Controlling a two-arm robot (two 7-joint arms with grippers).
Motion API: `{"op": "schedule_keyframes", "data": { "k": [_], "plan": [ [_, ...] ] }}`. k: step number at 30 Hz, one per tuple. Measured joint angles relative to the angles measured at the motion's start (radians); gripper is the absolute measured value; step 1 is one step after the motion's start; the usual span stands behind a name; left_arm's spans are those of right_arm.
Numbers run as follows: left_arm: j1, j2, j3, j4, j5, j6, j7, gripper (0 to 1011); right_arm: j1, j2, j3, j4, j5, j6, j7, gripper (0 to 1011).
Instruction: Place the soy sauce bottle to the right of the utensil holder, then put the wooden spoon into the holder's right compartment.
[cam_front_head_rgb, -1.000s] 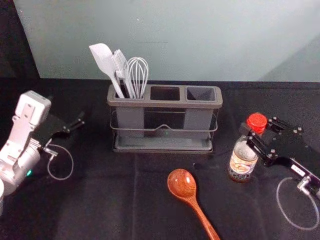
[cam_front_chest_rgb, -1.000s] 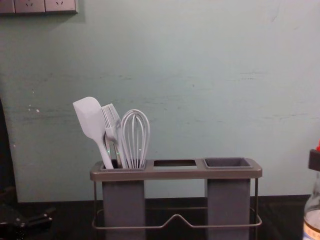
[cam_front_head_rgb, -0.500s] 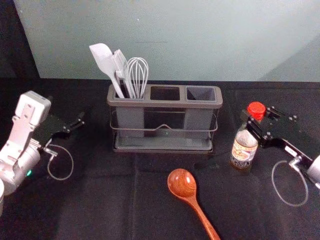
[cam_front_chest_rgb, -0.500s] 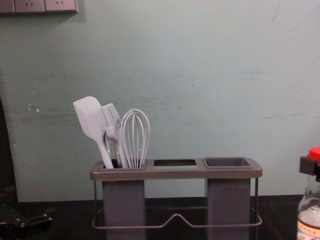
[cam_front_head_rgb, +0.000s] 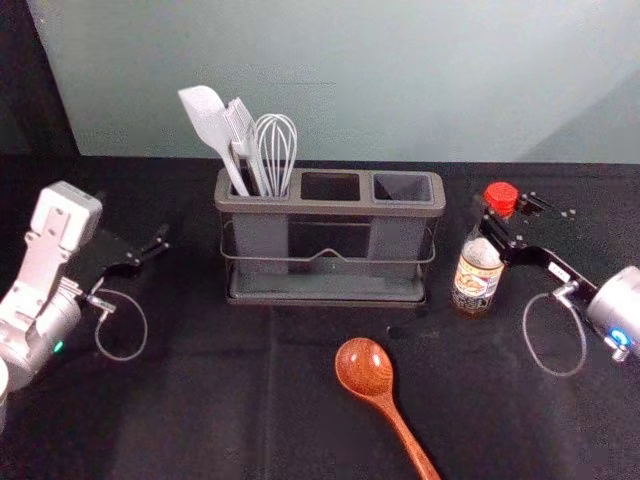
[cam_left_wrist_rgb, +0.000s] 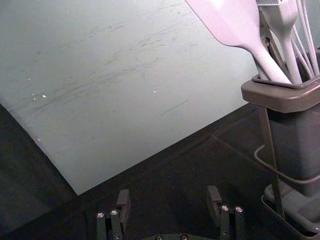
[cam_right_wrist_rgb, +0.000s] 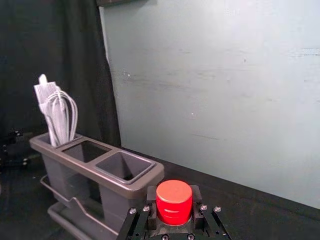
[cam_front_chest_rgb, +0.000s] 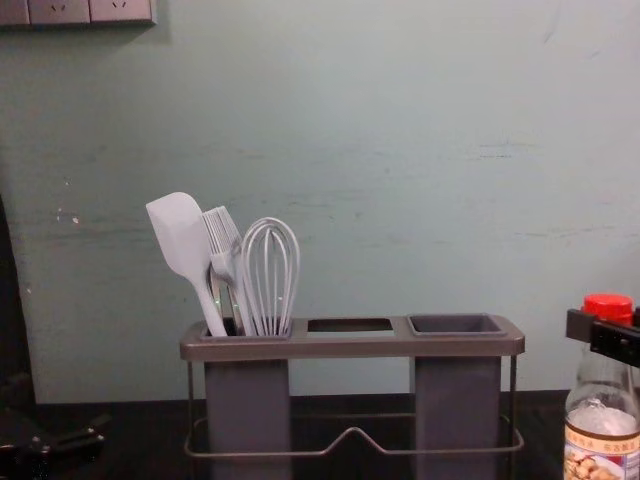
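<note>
My right gripper (cam_front_head_rgb: 505, 222) is shut on the neck of the soy sauce bottle (cam_front_head_rgb: 477, 270), which is upright to the right of the utensil holder (cam_front_head_rgb: 330, 208). In the right wrist view the bottle's red cap (cam_right_wrist_rgb: 174, 200) sits between the fingers of my right gripper (cam_right_wrist_rgb: 172, 205). The chest view shows the bottle (cam_front_chest_rgb: 602, 425) beside the holder's right end. The wooden spoon (cam_front_head_rgb: 365, 367) lies on the table in front of the holder, bowl toward it. My left gripper (cam_front_head_rgb: 160, 245) stays parked at the left; in the left wrist view this gripper (cam_left_wrist_rgb: 169, 200) is open, holding nothing.
A white spatula (cam_front_head_rgb: 207, 122), a brush (cam_front_head_rgb: 243, 140) and a whisk (cam_front_head_rgb: 275, 150) stand in the holder's left compartment. The middle and right compartments hold nothing. A pale wall (cam_front_head_rgb: 350, 80) rises behind the dark table (cam_front_head_rgb: 200, 400).
My right gripper has carried the soy sauce bottle back toward the wall and a little left, closer to the holder. The left arm, holder and spoon have stayed put.
</note>
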Motion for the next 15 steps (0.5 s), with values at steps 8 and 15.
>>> {"op": "schedule_keyframes", "data": {
  "k": [8,15],
  "plan": [
    [0.0,0.0,0.0,0.0,0.0,0.0,0.0,1005,0.058,-0.024,-0.02,0.057,-0.017,0.016,-0.009,382],
    [0.0,0.0,0.0,0.0,0.0,0.0,0.0,1005,0.089,-0.044,-0.03,0.094,-0.02,0.009,-0.006,382]
  ]
}}
